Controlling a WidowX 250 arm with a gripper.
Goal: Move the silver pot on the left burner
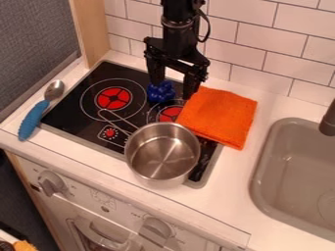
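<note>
The black gripper (171,90) hangs over the back of the stove, its two fingers spread apart, with a small blue object (161,91) between or just behind them; I cannot tell whether they touch it. The silver pot (162,153) stands upright at the front right of the black stovetop, in front of the gripper and apart from it. Its thin handle points to the back left across the cooktop. The left burner (114,98) is a red disc in a white ring, with nothing on it.
An orange cloth (221,116) lies right of the stove, partly over its edge. A spoon with a blue handle (33,120) rests along the left side. At the right is a grey sink (260,166) with a dark faucet (328,122). A tiled wall stands behind.
</note>
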